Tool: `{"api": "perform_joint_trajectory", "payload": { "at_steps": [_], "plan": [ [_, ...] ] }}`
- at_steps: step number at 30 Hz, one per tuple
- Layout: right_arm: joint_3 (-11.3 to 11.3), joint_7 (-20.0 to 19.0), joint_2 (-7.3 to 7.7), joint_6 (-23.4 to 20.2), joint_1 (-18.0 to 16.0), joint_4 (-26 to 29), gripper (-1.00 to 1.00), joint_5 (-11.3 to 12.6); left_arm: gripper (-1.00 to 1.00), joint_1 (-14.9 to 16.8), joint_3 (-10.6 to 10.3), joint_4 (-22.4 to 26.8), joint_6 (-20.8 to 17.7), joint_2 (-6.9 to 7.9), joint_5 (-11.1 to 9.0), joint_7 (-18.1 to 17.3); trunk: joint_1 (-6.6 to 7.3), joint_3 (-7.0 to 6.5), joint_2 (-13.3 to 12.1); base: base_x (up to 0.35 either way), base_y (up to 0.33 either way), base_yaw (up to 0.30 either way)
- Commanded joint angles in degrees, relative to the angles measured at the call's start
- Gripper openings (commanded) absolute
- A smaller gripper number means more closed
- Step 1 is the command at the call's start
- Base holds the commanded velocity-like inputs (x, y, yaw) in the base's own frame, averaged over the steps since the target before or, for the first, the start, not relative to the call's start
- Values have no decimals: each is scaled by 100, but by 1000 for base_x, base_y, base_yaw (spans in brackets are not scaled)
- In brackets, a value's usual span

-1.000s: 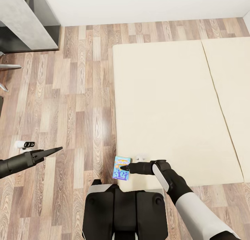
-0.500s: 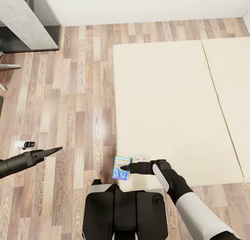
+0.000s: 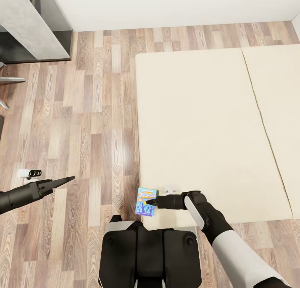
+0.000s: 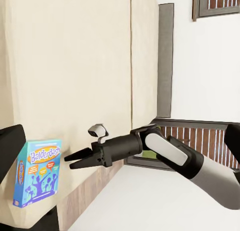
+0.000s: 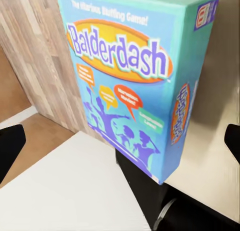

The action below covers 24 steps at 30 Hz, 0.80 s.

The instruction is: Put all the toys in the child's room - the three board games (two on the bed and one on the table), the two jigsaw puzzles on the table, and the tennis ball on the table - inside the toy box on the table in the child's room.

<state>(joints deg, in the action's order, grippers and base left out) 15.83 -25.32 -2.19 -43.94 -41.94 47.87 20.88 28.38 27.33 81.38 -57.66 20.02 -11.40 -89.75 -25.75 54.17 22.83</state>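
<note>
one board game [image 3: 146,201] at the bed [image 3: 200,125] corner, open right gripper [image 3: 151,202] just beside it.

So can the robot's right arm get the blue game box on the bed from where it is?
Probably yes. The right gripper is already at the blue board game at the corner of the bed, fingers apart, with nothing between them. The box sits close to the edge, so a nudge might tip it off.
</note>
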Motion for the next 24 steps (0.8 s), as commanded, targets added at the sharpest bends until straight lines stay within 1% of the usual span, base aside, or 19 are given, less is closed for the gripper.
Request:
{"api": "perform_joint_trajectory", "payload": {
  "at_steps": [1, 5, 8, 12, 20, 24],
  "plan": [
    [-1, 21, 2, -38, -5, 9, 100, 0, 100, 1, 0, 1, -61, 1, 7, -25, -3, 6, 9, 0, 0, 0],
    [-7, 158, 4, -89, -13, 89, 100, 2, 100, 1, 0, 1, -61, 2, 7, -25, -3, 6, 9, 0, 0, 0],
    [-19, 228, 5, -228, -12, 219, 100, 3, 100, 1, 0, 1, -61, 2, 7, -25, -3, 6, 9, 0, 0, 0],
    [-31, 253, 7, -344, -7, 335, 100, 6, 100, 1, 2, 1, -61, 2, 7, -25, -3, 6, 9, 0, 0, 0],
    [-36, 263, 12, -439, -4, 409, 100, 14, 100, 1, 8, 1, -61, 3, 2, -25, -3, 6, 9, 0, 0, 0],
    [-38, 264, -4, -580, 11, 530, 100, 13, 100, 1, 9, 1, -61, 8, 0, -25, -3, 6, 9, 0, 0, 0]
  ]
}}
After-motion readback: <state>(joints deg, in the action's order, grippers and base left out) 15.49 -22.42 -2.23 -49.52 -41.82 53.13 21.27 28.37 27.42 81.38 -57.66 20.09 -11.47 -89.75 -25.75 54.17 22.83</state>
